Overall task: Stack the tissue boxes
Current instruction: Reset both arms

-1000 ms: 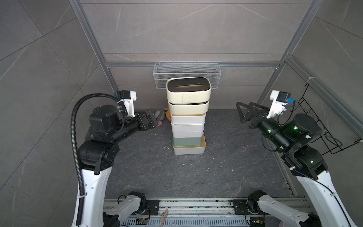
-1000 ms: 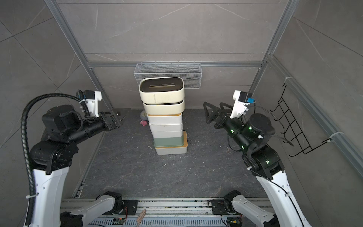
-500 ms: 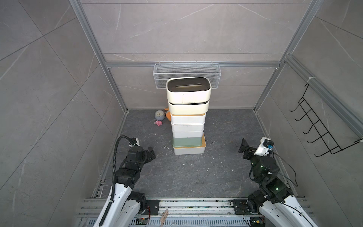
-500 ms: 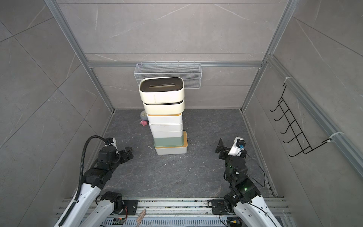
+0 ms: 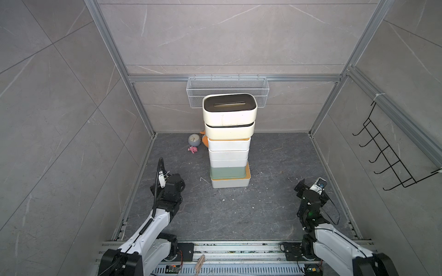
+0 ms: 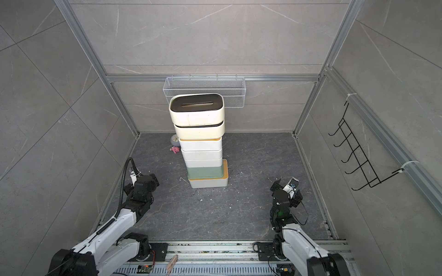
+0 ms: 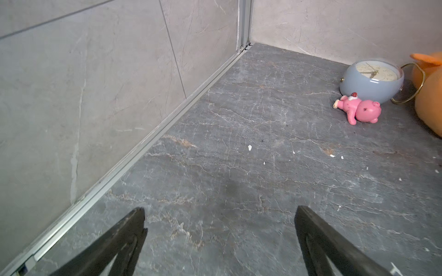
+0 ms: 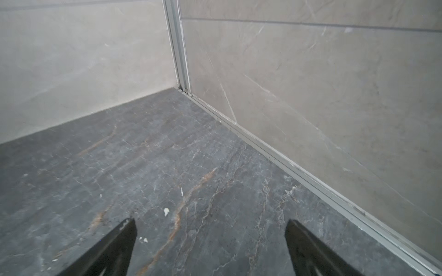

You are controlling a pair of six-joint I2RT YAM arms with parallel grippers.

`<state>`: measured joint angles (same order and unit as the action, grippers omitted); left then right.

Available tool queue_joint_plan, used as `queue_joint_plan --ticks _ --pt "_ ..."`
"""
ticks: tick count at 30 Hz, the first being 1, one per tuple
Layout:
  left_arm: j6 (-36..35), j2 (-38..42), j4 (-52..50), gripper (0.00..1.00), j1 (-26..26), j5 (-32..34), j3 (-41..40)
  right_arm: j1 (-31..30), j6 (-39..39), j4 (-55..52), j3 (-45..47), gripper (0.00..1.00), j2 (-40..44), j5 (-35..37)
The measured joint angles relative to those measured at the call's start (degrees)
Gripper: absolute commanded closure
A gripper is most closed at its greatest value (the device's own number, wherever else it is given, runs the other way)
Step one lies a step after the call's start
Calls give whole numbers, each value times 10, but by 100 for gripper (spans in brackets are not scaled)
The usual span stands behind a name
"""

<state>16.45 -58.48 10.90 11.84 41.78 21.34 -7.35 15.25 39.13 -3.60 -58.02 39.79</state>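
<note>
The tissue boxes stand as one tall tower point(image 5: 229, 145) point(image 6: 202, 145) at the middle back of the floor. Two rounded cream boxes with dark-brown lids point(image 5: 229, 110) sit on top. Under them come white boxes point(image 5: 228, 155), a mint green box point(image 5: 228, 172) and a white bamboo-lidded box point(image 5: 230, 183) at the bottom, set slightly off to the right. My left gripper point(image 7: 220, 212) is open over bare floor at the front left. At the front right, my right gripper point(image 8: 210, 223) point(image 5: 300, 187) is open and holds nothing. Both are well apart from the tower.
A white wire mesh basket point(image 5: 227, 92) hangs on the back wall behind the tower. A grey clock point(image 7: 372, 78), a pink bear toy point(image 7: 358, 108) and an orange toy point(image 7: 430, 95) lie at the back left. A black hook rack point(image 5: 387, 157) hangs on the right wall.
Both arms have come down from raised positions beside the tower to low, folded poses near the front rail. The tower has not moved.
</note>
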Motion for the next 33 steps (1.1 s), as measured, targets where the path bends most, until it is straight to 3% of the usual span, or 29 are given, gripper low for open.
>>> queue_joint_plan --ticks 6,14,21,33 --pt "-89 -127 172 0 -26 -59 -45 16 -21 109 -64 0 -182 -59" --pt "-146 -254 393 1 -79 -176 -70 52 -68 204 -87 0 -256 -229" --pt "-147 -280 394 0 -113 -230 -49 54 -120 172 -128 0 -278 -369" --pt "-141 -280 373 0 -125 -250 -20 54 -125 114 -163 0 -278 -390"
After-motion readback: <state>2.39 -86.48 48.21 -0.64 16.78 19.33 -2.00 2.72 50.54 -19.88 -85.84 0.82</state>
